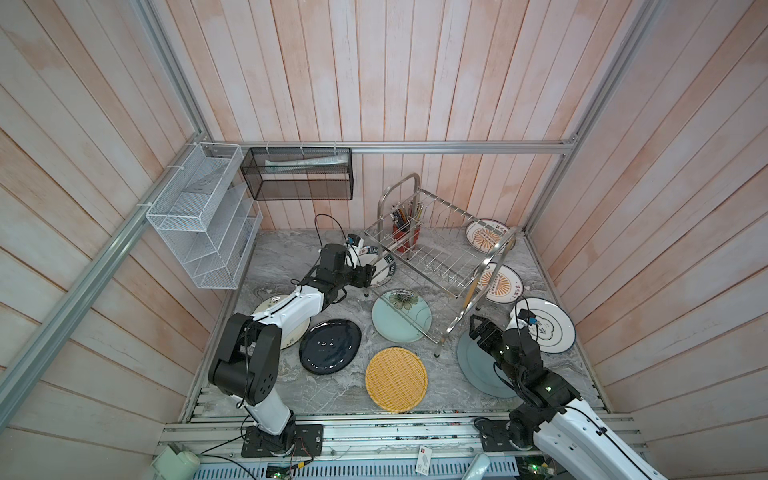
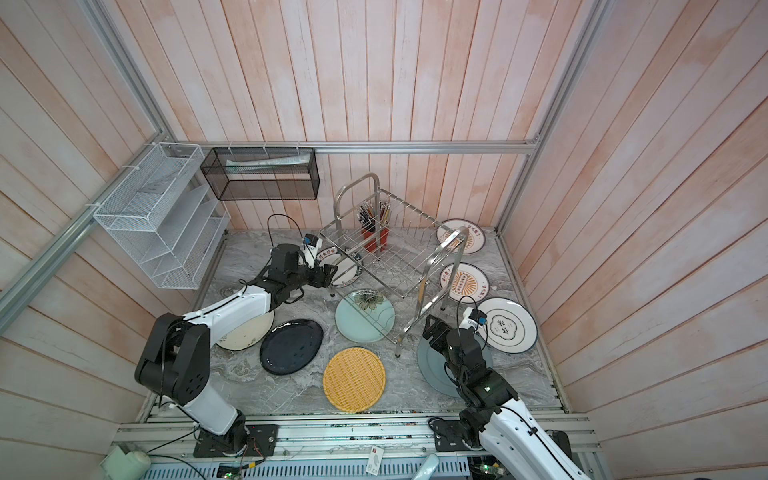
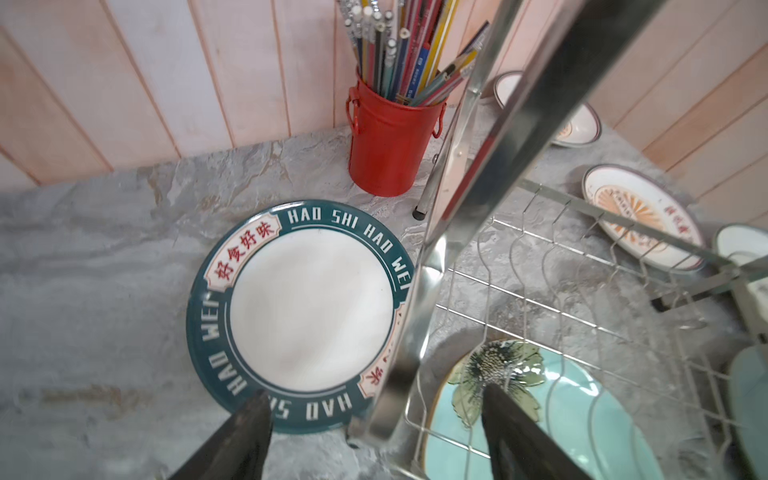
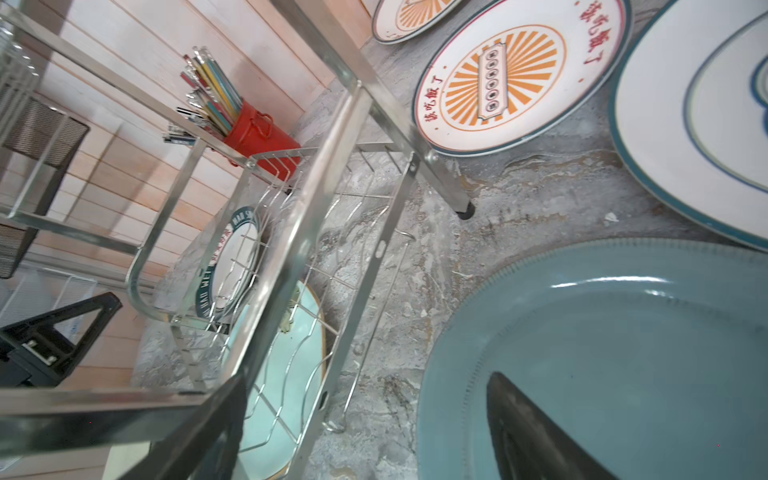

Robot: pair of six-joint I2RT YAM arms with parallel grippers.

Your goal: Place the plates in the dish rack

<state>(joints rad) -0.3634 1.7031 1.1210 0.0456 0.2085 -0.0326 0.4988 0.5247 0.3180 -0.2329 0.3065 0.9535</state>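
Note:
The steel dish rack (image 1: 436, 253) stands slanted at the back of the table with no plate in it. My left gripper (image 1: 371, 273) (image 3: 376, 395) is open, its fingers either side of the rack's left end post. Beside it lies a green-rimmed white plate (image 3: 311, 307). A mint flowered plate (image 1: 401, 318) lies partly under the rack. My right gripper (image 1: 476, 323) (image 4: 369, 376) is open at the rack's right end leg, over a grey-blue plate (image 4: 623, 353). A black plate (image 1: 330, 345), a yellow woven plate (image 1: 396, 379), two sunburst plates (image 1: 500, 282) and an emblem plate (image 1: 548, 326) lie flat.
A red cup (image 3: 386, 141) full of sticks stands by the rack's back left corner. A white plate (image 1: 270, 305) lies under my left arm. A white mesh organiser (image 1: 199, 216) and a black mesh basket (image 1: 297, 174) hang on the walls.

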